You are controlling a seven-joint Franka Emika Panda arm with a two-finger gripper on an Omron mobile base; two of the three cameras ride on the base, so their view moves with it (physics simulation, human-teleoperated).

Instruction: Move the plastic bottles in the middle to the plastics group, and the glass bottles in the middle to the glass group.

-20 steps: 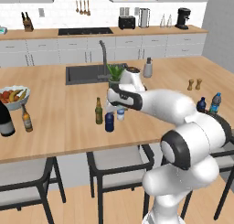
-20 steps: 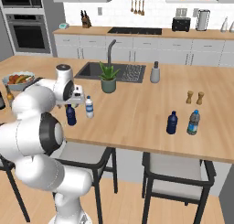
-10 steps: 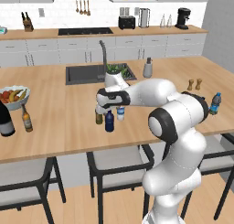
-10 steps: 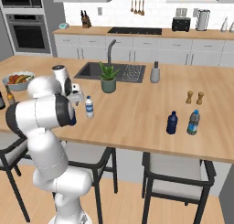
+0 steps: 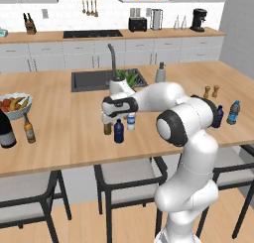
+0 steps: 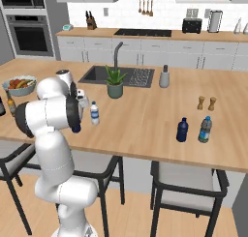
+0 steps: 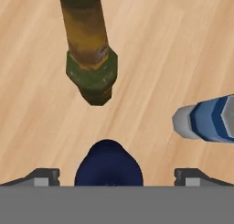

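Note:
Three bottles stand together mid-counter: a slim olive-green glass bottle [image 5: 107, 127] [image 7: 89, 58], a squat dark blue plastic bottle [image 5: 118, 131] [image 7: 109, 166] and a clear plastic bottle [image 5: 131, 121] [image 6: 94, 113] [image 7: 205, 120] with a blue cap. My gripper [image 5: 115, 117] [image 7: 116, 177] hangs open just above them. In the hand view the dark blue bottle's top lies between the fingertips [image 7: 43, 176], untouched. The plastics group [image 5: 225, 114] [image 6: 193, 129] stands at the right end of the counter. The glass group, a wine bottle [image 5: 6, 133] and an amber bottle [image 5: 29, 129], stands at the left end.
A fruit bowl [image 5: 15, 104] sits behind the glass group. The sink [image 5: 94, 81], a potted plant [image 5: 130, 78] and a soap dispenser [image 5: 160, 73] lie behind the middle bottles. Salt and pepper shakers [image 5: 211, 91] stand near the plastics group. Stools [image 5: 129, 180] line the near edge.
The arm has swung left and come down over the three middle bottles. The gripper has stayed open and the bottles have not moved.

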